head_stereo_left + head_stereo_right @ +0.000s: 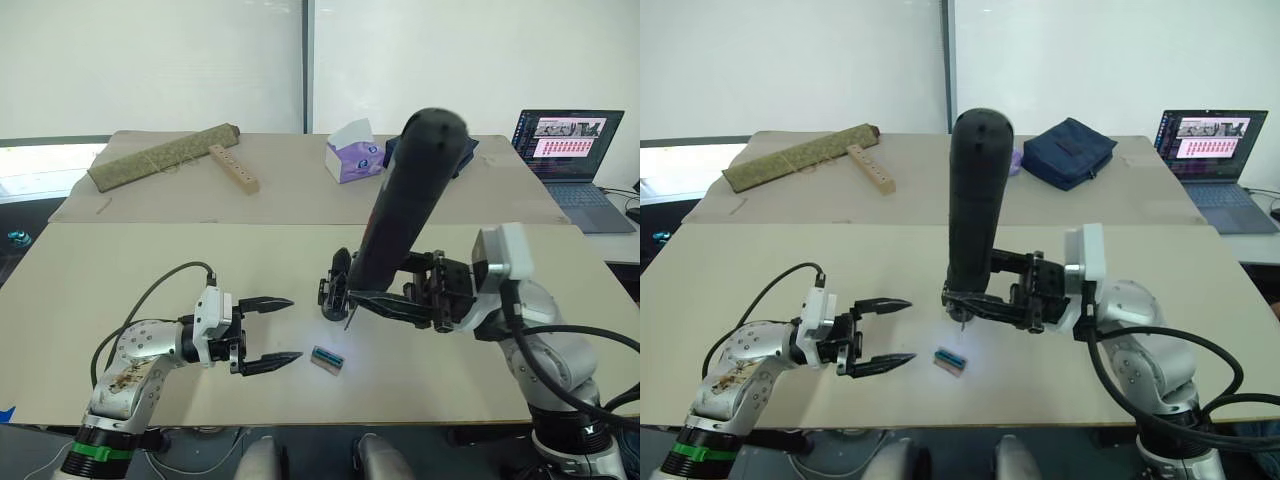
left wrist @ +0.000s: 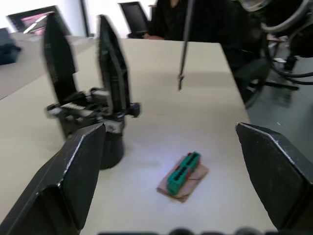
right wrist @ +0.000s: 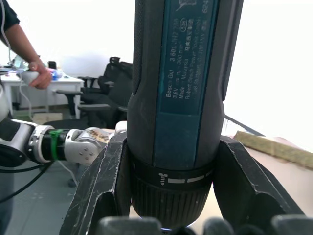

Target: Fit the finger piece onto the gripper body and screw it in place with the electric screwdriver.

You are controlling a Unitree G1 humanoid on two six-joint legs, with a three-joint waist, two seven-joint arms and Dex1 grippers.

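right gripper (image 1: 965, 303) clamps electric screwdriver (image 1: 975, 205) upright over gripper body (image 2: 93, 105); left gripper (image 1: 277, 330) spread, level.

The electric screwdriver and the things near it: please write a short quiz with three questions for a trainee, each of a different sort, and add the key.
1. True or false: the right end effector is shut on the electric screwdriver.
2. Which lies on the table between the two arms? A) a small green-and-brown block B) a red cup C) a hammer
3. Fill in: the left end effector is ____ and holds nothing.

Key: 1 true; 2 A; 3 open. In the left wrist view the gripper body stands on the table with two black fingers pointing up, the screwdriver's bit hanging beside it.
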